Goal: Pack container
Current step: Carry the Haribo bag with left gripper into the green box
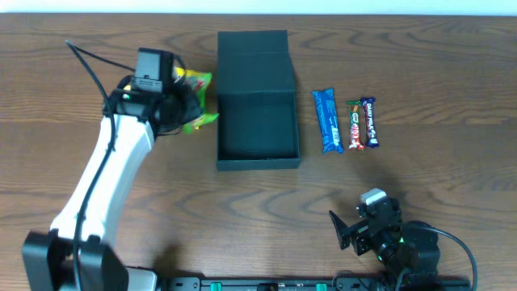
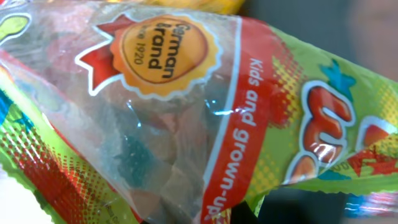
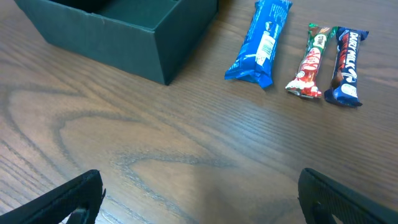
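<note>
The open container [image 1: 257,164] sits at upper centre of the overhead view on the wooden table [image 1: 202,210], its flap lid folded back. Just left of it, the left gripper [image 1: 184,103] is closed on a gummy sweets bag [image 2: 186,124]. To its right lie a blue bar [image 1: 327,120], a red-green bar [image 1: 355,126] and a Dairy Milk bar [image 1: 369,123]. At lower right, the right gripper [image 3: 199,205] holds nothing, fingers wide apart.

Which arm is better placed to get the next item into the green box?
Left. The left gripper is at the gummy bag, right beside the container, its jaws hidden. The right gripper sits open near the front edge, away from the snack bars.
</note>
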